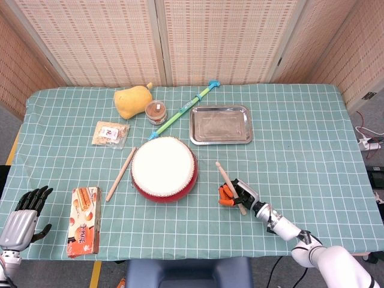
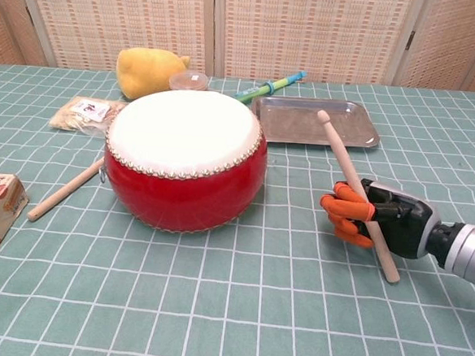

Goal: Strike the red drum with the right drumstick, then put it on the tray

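Setting: woven-reed screens stand behind a table (image 1: 300,132) covered with a green checked cloth.
Right hand: the right hand (image 1: 235,193) (image 2: 373,224), black with orange fingertips, has its fingers wrapped around the right drumstick (image 1: 230,186) (image 2: 357,193); it sits low over the cloth.
Right drumstick: gripped around its middle, tilted, its tip leaning up toward the drum but apart from it.
Red drum (image 1: 163,168) (image 2: 185,159): just to the left of the right hand, white skin facing up.
Tray (image 1: 220,125) (image 2: 314,121): metal, lying beyond the right hand, past the drumstick's tip.
Second drumstick (image 1: 121,173) (image 2: 66,188): flat on the cloth on the drum's far side from the right hand.
Left hand: the left hand (image 1: 23,215) is at the table's near left corner, well apart from the right hand, fingers spread and holding nothing.
Other things: a biscuit box (image 1: 84,220) just beside the left hand; a snack packet (image 1: 110,133), a yellow plush toy (image 1: 132,101), a small lidded jar (image 1: 156,111) and a green and blue stick (image 1: 183,110) lie beyond the drum.
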